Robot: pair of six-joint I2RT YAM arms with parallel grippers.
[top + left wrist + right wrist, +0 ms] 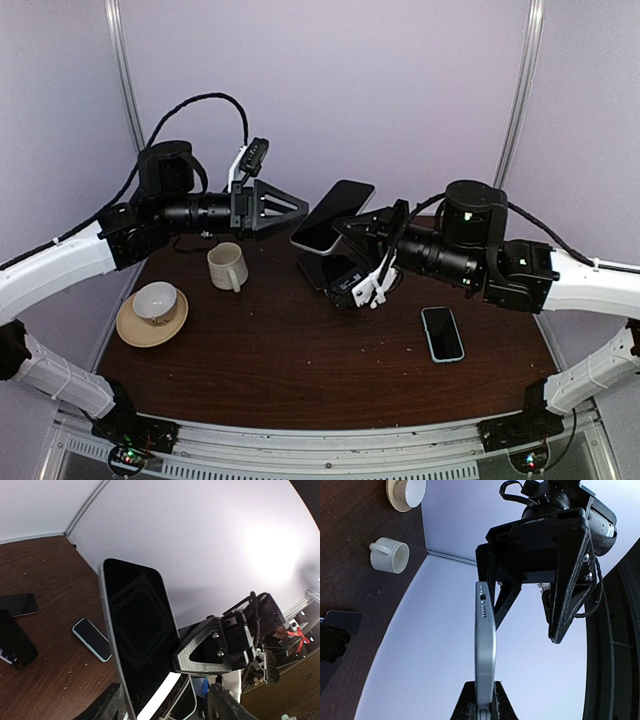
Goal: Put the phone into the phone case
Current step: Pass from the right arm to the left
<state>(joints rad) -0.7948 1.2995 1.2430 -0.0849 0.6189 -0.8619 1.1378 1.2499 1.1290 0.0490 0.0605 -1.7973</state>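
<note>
A phone (330,213) with a black screen and grey rim hangs tilted in the air above the table's back. My right gripper (358,226) is shut on its right end. In the right wrist view the phone (485,640) stands edge-on, pinched between my right gripper (481,702). My left gripper (298,210) faces the phone's free end from the left. Its jaws stand apart on either side of that end (165,707), with gaps showing. A black flat thing that looks like the phone case (322,270) lies on the table under the phone.
A second phone with a light blue rim (442,333) lies screen up at the right. A ribbed mug (227,266) and a cup on a saucer (152,310) stand at the left. The back wall is close behind both grippers.
</note>
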